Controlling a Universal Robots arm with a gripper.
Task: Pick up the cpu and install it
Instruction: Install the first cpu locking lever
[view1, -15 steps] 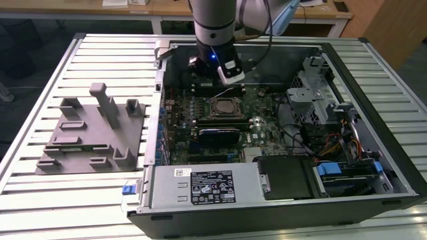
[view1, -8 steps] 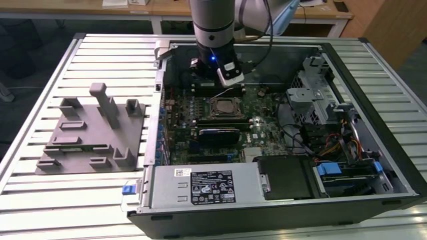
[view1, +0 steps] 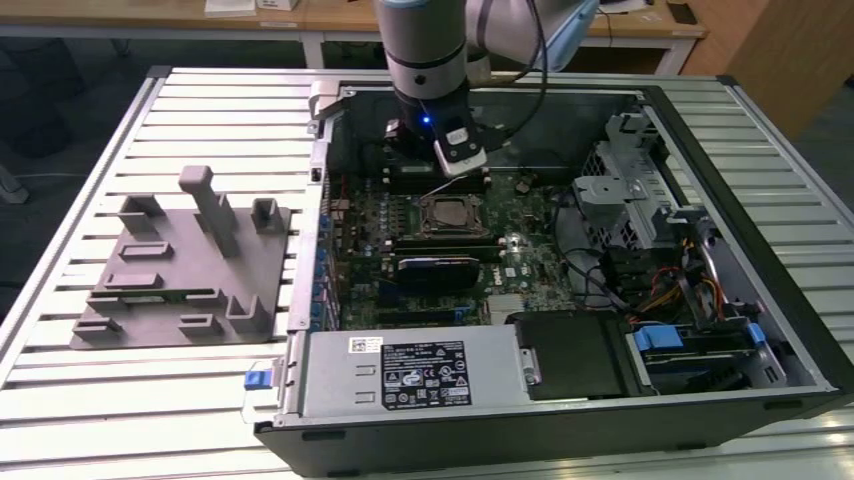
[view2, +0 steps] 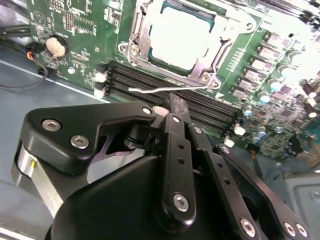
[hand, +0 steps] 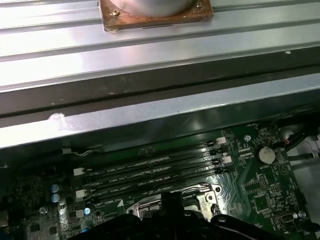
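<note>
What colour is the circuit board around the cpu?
Green circuit board, clearest in the second wrist view.

Lab: slatted bench (view1: 120, 420), open computer case (view1: 534, 435)

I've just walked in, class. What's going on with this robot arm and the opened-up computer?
A robot arm is reaching into an open computer case. The cpu already lies in its socket on the green board. The gripper hangs close above the board, right beside the socket and over the black memory slots. A grey parts holder sits on the table at the exterior view's left.
</note>
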